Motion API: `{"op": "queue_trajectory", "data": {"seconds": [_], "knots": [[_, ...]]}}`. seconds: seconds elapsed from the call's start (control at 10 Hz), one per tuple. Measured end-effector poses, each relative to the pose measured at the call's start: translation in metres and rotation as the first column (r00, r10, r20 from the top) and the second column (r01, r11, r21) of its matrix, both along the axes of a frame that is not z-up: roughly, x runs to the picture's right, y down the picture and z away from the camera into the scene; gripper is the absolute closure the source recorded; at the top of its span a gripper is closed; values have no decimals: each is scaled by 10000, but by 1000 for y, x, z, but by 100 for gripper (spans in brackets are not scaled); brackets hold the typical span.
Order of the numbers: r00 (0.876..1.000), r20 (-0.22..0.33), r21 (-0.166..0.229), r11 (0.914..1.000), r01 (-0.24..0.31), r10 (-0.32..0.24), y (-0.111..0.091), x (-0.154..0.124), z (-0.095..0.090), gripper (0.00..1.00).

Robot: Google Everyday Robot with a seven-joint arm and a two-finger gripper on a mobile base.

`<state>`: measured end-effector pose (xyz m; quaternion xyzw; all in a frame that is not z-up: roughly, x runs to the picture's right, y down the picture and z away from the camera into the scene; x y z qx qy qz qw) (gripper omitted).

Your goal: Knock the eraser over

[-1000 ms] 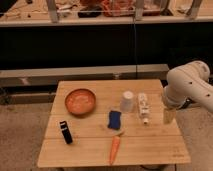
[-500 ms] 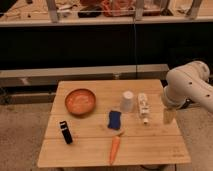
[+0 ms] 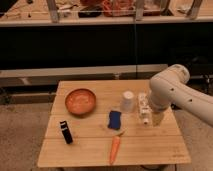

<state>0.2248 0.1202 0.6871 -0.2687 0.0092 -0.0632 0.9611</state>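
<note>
The eraser (image 3: 66, 132) is a small black block standing upright near the left front of the wooden table (image 3: 85, 152). My gripper (image 3: 157, 119) hangs below the white arm (image 3: 172, 92) at the table's right side, just right of a white bottle (image 3: 144, 109). It is far from the eraser, most of the table's width away. Nothing shows in the gripper.
An orange bowl (image 3: 80, 101) sits at the back left. A white cup (image 3: 128, 101) stands at the middle back, a blue object (image 3: 115, 120) lies in the middle and a carrot (image 3: 115, 148) near the front edge. Shelving runs behind the table.
</note>
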Motion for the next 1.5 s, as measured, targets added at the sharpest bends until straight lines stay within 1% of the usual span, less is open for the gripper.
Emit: {"op": "queue_trajectory", "data": {"seconds": [0.1,0.3,0.4,0.5,0.6,0.7,0.9,1.0,1.1,1.2,1.3,1.4,1.5], "knots": [[9995,125,43,9996,294,-294,4,-4,0,20],[9955,437,137,9964,839,-845,9,-25,-2,20],[9910,640,212,9930,1164,-1175,12,-39,-2,20],[9859,789,273,9889,1458,-1475,15,-45,-3,20],[9767,1019,350,9818,1865,-1891,20,-54,-5,20],[9702,1163,402,9771,2091,-2124,23,-59,-7,20],[9622,1329,502,9712,2328,-2375,25,-71,-6,20],[9526,1522,585,9646,2573,-2633,28,-85,-6,20],[9356,1817,711,9530,2945,-3027,33,-100,-5,20],[9245,1963,756,9451,3179,-3267,36,-105,-5,20],[9152,2101,803,9390,3344,-3439,39,-108,-4,20],[9111,2178,830,9367,3401,-3501,42,-111,-3,20],[8987,2376,880,9295,3581,-3687,46,-122,-2,20]]}}
